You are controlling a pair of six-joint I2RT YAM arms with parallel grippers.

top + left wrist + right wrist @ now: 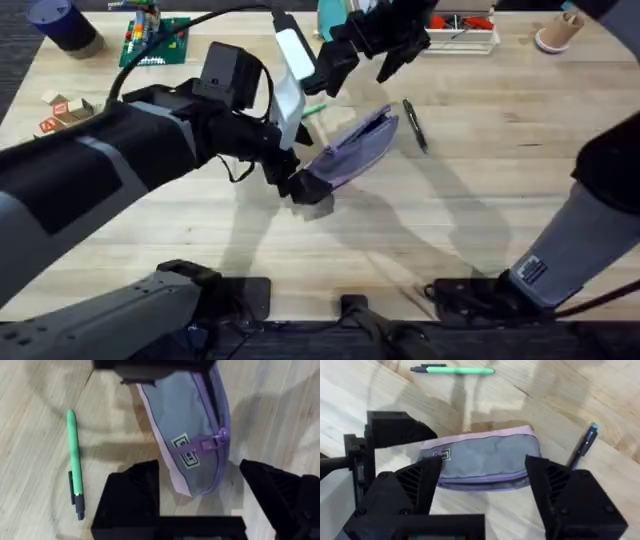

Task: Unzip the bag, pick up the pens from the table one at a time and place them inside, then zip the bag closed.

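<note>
The bag (192, 430) lies mid-table (480, 200), soft and light; it will slump, so you should pin one end and pull the zipper tab (219, 437). The zip looks partly open. The green pen (75, 462) lies at its 10 o'clock, the black pen (414, 125) at 2; both are slim and liable to roll. Left tool (200, 490) spread astride the bag's near end; right tool (485, 480) spread above. The far end is in plain view.
</note>
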